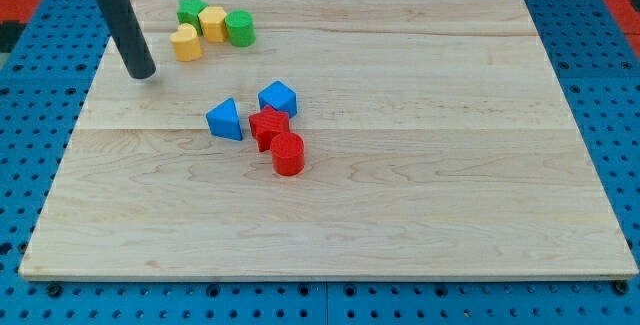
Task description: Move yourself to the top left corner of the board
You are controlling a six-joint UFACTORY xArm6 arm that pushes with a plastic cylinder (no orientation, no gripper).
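My tip (142, 73) rests on the wooden board (420, 185) near its left edge, below the top left corner. It stands apart from every block, left of and slightly below a yellow block (186, 42). Beside that block sit a green star-like block (190, 11), a yellow hexagonal block (212, 22) and a green cylinder (239, 28), all clustered near the top left. Nearer the middle lie a blue triangular block (225, 119), a blue block (278, 97), a red star-like block (269, 126) and a red cylinder (288, 153).
The board lies on a blue perforated table (30, 115). A red surface (20, 0) shows at the view's top corners.
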